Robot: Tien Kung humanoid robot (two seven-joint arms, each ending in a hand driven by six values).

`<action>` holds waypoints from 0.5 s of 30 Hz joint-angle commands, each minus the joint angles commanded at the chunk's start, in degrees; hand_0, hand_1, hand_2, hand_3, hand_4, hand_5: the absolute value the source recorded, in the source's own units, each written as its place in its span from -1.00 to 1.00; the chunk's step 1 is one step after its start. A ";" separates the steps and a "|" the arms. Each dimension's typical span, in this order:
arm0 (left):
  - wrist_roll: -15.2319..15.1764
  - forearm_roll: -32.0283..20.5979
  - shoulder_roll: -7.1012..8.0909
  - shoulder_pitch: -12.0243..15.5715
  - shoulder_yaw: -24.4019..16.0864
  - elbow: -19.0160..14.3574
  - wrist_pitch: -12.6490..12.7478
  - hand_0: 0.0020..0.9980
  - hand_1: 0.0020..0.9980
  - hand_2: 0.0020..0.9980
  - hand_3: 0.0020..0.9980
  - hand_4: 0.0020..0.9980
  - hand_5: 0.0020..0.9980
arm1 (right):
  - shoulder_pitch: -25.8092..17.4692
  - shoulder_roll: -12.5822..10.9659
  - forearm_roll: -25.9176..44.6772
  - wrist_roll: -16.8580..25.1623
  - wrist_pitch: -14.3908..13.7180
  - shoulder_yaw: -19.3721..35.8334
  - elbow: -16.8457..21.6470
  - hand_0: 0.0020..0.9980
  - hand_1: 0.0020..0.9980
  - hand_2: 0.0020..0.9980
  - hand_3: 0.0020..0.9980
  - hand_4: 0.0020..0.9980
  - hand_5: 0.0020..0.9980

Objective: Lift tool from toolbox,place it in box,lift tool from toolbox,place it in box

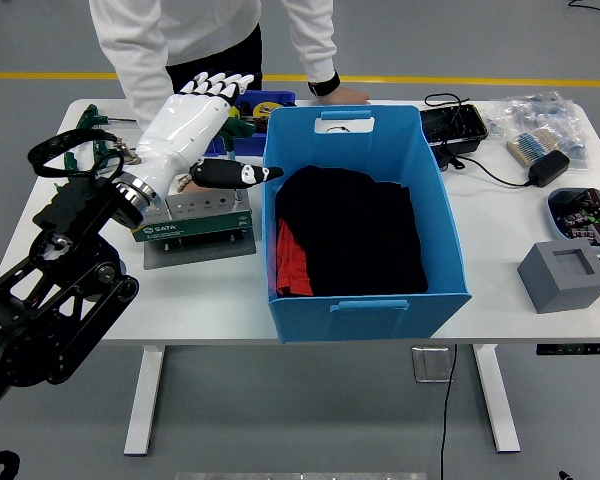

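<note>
1. Fingers (216, 84) of the left hand (192, 118) held straight and side by side, pointing toward the far edge, grasping nothing visible; thumb (242, 175) stretched out toward the blue box (365, 215).
2. Hovering over the toolbox (188, 222), a grey-and-green block on a flat grey plate near the left part of the table (500, 250), about midway between near and far edges.
3. Partly hidden behind the hand: green-handled tools (242, 120), standing at the toolbox's far side; grip on them impossible to tell.
4. Just right of the toolbox, almost touching: the large blue box, holding black cloth (350, 235) with a strip of red (292, 262) at its left.
5. Beyond the toolbox, at the far edge: a small blue bin (276, 100) with yellow items.
6. At the far-left corner: more green-handled tools (92, 115) lying flat.
7. At the far edge: a person in white sleeves, one hand (342, 94) resting on the table behind the box.
8. Toward the right edge: a black tray (454, 128), a power adapter (546, 168), a bagged bundle (540, 125) and a grey block (566, 276).
</note>
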 joint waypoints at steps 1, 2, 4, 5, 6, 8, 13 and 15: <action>-0.14 0.00 -0.10 -1.21 0.65 1.10 -0.08 1.00 1.00 1.00 1.00 1.00 -0.39 | 0.03 0.01 0.16 0.02 -0.01 -0.14 0.00 0.48 0.48 0.60 0.28 0.72 0.55; -0.42 0.00 -0.18 -2.58 1.31 2.46 -0.18 1.00 1.00 1.00 1.00 1.00 -0.39 | 0.09 0.01 0.39 0.05 -0.01 -0.40 0.00 0.48 0.48 0.60 0.28 0.72 0.55; -0.72 0.00 -0.30 -4.93 2.26 5.16 -1.06 1.00 1.00 1.00 1.00 1.00 -0.39 | 0.20 -0.01 0.66 0.07 -0.04 -0.69 0.00 0.48 0.48 0.60 0.28 0.72 0.55; -0.60 0.00 -0.35 -5.78 2.54 6.25 -1.76 1.00 1.00 1.00 1.00 1.00 -0.39 | 0.25 -0.01 0.70 0.05 -0.05 -0.73 0.00 0.48 0.48 0.60 0.28 0.72 0.55; -0.36 0.00 -0.44 -6.69 2.85 7.60 -2.19 1.00 1.00 1.00 1.00 1.00 -0.38 | 0.29 0.00 0.72 0.02 -0.06 -0.82 0.00 0.48 0.48 0.59 0.28 0.72 0.55; 0.24 0.00 -0.64 -8.05 3.15 10.01 -2.84 1.00 1.00 1.00 1.00 1.00 -0.38 | 0.34 0.01 0.79 -0.04 -0.06 -1.01 0.00 0.48 0.48 0.59 0.28 0.72 0.55; 1.36 0.00 -1.19 -10.37 3.54 14.64 -4.28 0.96 0.96 0.90 0.87 1.00 -0.35 | 0.38 0.04 1.08 -0.11 -0.05 -1.55 0.00 0.47 0.48 0.59 0.27 0.71 0.55; 1.65 0.00 -1.68 -11.43 3.78 16.95 -5.00 0.96 0.96 0.90 0.87 1.00 -0.35 | 0.34 0.09 0.97 -0.15 0.01 -1.71 0.00 0.47 0.48 0.59 0.27 0.71 0.55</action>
